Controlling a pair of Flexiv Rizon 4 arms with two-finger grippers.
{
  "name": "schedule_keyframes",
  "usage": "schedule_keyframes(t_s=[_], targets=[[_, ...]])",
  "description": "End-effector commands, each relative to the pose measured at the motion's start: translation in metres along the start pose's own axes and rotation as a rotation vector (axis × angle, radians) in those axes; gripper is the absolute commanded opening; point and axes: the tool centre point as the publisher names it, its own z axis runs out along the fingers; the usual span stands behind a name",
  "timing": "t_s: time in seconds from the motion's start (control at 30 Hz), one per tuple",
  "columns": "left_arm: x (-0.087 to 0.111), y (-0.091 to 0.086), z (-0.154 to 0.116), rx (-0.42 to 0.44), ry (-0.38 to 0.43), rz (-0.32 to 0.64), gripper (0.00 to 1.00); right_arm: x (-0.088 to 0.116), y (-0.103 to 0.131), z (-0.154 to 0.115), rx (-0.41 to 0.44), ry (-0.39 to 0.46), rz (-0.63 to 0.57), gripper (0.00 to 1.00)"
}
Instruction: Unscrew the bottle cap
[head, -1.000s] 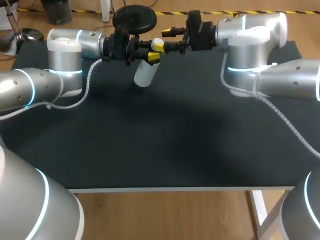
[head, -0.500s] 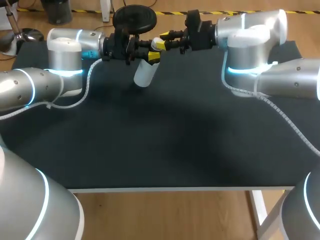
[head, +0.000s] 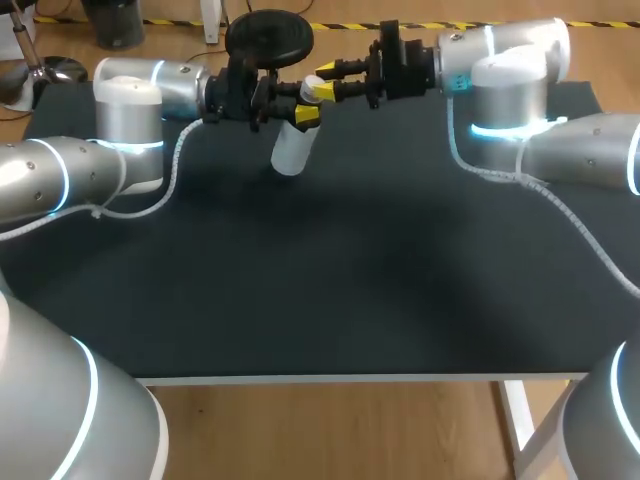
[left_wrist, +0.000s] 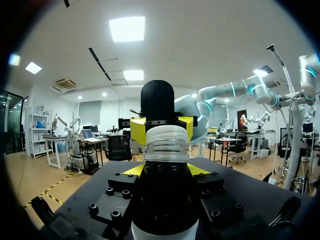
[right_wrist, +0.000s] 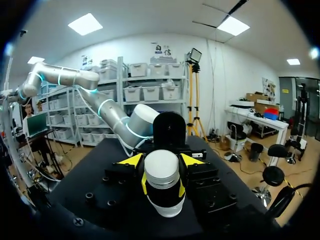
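Observation:
A white bottle (head: 291, 148) hangs tilted over the far side of the table, its white cap (head: 314, 84) pointing up and to the right. My left gripper (head: 303, 112) is shut on the bottle just below the neck. In the left wrist view the dark-labelled bottle (left_wrist: 165, 200) runs out between that gripper's fingers, and the ribbed cap (left_wrist: 166, 142) stands ahead of them. My right gripper (head: 322, 88) comes in from the right and is shut on the cap. The right wrist view looks at the cap (right_wrist: 161, 167) end on, with yellow tips against both of its sides.
The black table top (head: 330, 260) lies below both grippers. Its front edge (head: 330, 378) runs across the near side. Both arms meet near the table's far edge, left of the middle.
My right gripper's fingers, spread wide around the cap a second ago, have come together on it. The right arm's wrist has shifted a little. The left arm and the bottle have hardly moved.

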Motion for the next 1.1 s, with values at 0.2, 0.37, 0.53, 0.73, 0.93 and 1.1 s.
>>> schedule_keyframes(t_s=[0.2, 0.37, 0.53, 0.73, 0.93, 1.1], targets=[[-0.004, 0.000, 0.001, 0.001, -0.001, 0.002, 0.00, -0.013, 0.004, 0.007, -0.058, 0.262, -0.023, 0.00], [-0.004, 0.000, 0.001, 0.001, -0.001, 0.002, 0.00, -0.015, 0.017, -0.001, -0.072, 0.309, -0.026, 0.00], [-0.004, 0.000, 0.001, 0.001, -0.001, 0.002, 0.00, -0.017, 0.026, -0.012, -0.070, 0.312, -0.029, 0.00], [-0.004, 0.000, 0.001, 0.001, -0.001, 0.002, 0.00, -0.032, 0.025, -0.042, 0.015, 0.157, -0.006, 0.00], [-0.004, 0.000, 0.001, 0.001, -0.001, 0.002, 0.00, -0.037, -0.005, -0.087, 0.138, -0.012, 0.074, 0.00], [-0.004, 0.000, 0.001, 0.001, -0.001, 0.002, 0.00, -0.032, -0.035, -0.114, 0.219, -0.114, 0.123, 0.00]])
